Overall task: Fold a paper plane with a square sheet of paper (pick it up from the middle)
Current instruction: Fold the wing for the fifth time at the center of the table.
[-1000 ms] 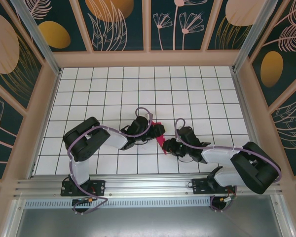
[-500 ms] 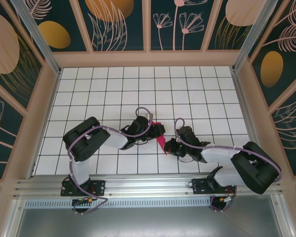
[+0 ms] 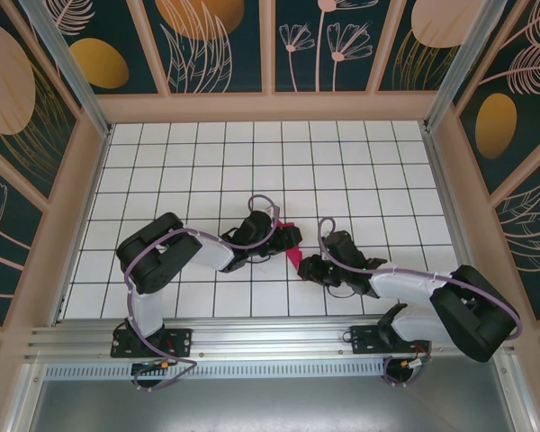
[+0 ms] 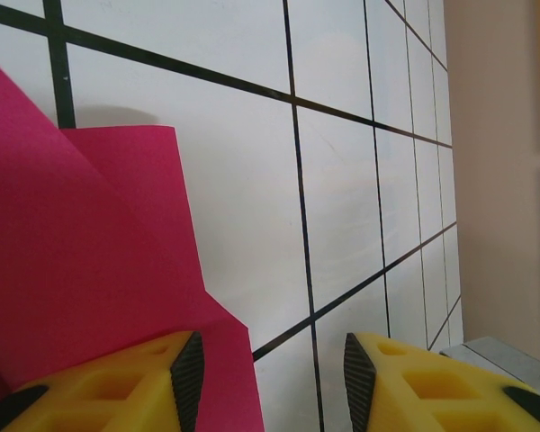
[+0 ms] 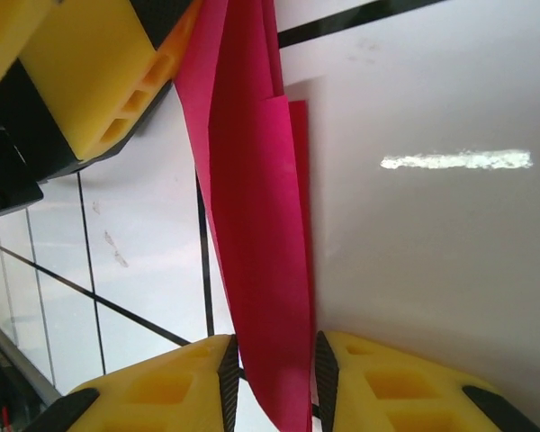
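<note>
- The pink sheet of thin paper (image 5: 252, 225) was folded into a long, narrow shape with a few layers. It was low over the white table with black grid lines (image 3: 207, 162), near the front middle.
- The right gripper (image 5: 277, 382) was partly open around the paper's near end. Its yellow pads were close together, one on each side of the paper.
- The left gripper (image 4: 270, 378) was partly open, and bare table showed between its yellow pads. One finger (image 4: 117, 378) sat in front of the paper's edge.
- The two grippers were just beside each other, with the paper between them.
- Dark walls with painted flowers (image 3: 216, 45) stood around the table.
</note>
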